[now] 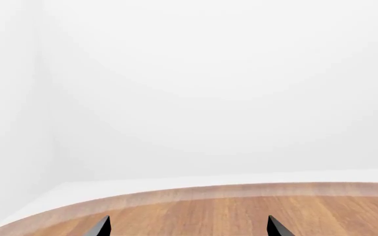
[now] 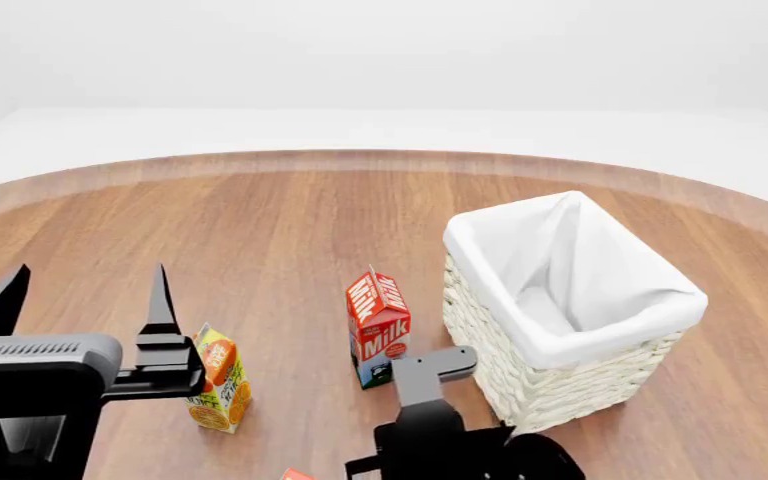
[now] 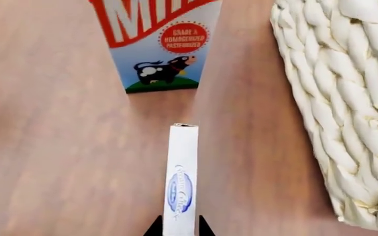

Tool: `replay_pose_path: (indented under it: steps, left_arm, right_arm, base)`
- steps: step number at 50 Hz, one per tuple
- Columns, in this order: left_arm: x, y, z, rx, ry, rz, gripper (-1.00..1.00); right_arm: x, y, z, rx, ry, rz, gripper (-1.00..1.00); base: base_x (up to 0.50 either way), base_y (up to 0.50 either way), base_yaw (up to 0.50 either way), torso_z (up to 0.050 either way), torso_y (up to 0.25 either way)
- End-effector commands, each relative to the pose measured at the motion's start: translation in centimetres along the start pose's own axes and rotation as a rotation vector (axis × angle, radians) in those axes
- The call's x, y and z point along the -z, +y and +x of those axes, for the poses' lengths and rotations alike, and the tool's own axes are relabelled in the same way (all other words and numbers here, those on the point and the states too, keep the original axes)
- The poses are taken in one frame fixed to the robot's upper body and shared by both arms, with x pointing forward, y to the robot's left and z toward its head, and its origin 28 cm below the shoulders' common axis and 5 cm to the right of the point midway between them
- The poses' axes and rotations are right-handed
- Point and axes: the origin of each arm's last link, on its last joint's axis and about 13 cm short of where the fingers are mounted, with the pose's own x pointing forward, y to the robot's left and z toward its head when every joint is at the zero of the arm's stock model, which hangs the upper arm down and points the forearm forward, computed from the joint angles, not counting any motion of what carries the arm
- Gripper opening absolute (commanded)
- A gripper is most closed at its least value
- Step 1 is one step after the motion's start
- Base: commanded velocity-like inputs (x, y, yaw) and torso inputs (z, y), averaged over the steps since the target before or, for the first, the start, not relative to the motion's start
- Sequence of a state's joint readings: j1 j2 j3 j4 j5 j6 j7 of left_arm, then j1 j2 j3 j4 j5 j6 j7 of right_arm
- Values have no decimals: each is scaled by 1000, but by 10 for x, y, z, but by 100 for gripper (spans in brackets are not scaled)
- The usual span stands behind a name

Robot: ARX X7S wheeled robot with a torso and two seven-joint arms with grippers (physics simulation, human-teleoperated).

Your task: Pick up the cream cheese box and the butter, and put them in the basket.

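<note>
i'm seeing the cream cheese box [image 3: 181, 183] edge-on in the right wrist view, a thin white slab with a blue oval logo on its narrow face. its long axis is running from the bottom centre of that frame straight up toward the milk carton [image 3: 159, 44], far end stopping just short of it. the right gripper [image 3: 179, 227] is clamped on the near end, two dark finger tips pinching either side at the bottom edge.

the milk carton is standing upright at the top centre of that frame, red with white lettering and a cow picture, right in line with the box's far end. the basket [image 3: 346, 113] is filling the right side, white woven wall just beside the box, a strip of wood table [image 3: 57, 147] between them.

in the head view the basket [image 2: 558, 385] is sitting at centre right with its white liner open, the milk carton [image 2: 377, 325] just left of it, and an orange juice carton [image 2: 219, 380] at lower left beside the left gripper [image 2: 84, 295]. that one is hanging with fingers spread apart, holding nothing. a sliver of orange-red at the bottom edge is probably the butter [image 2: 295, 475], mostly cut off. the right arm is dark at bottom centre, hiding the box there.
</note>
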State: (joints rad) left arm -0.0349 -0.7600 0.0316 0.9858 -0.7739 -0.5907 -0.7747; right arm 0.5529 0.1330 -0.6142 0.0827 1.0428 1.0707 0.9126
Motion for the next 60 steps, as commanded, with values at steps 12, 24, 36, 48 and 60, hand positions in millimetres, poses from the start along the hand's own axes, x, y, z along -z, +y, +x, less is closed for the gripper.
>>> replay_pose_path:
  steps: [12,24,36,48,60]
  left_arm:
    - [0,-1,0,2,0,1,100]
    - [-1,-1,0,3,0,0,100]
    - [-1,0,0,0,-2,0,100]
    - [-1,-1,-1,1,-2,1,100]
    - [-1,0,0,1,-1,4,100]
  right_arm:
    - [-22,-9,-56,-14,-165,44,-100]
    - [-33,-13,-81,-6,-244,64,-100]
    - [-45,-17,-105,-35,-302,81,-100]
    - [-64,-23,-124,-40,-359,84,-100]
    - [-79,-27,-134,-35,-392,101,-100]
  base:
    - [0,0,0,0,0]
    - [0,0,0,0,1]
    - [0,0,0,0,0]
    - [0,0,0,0,1]
    - [0,0,0,0,0]
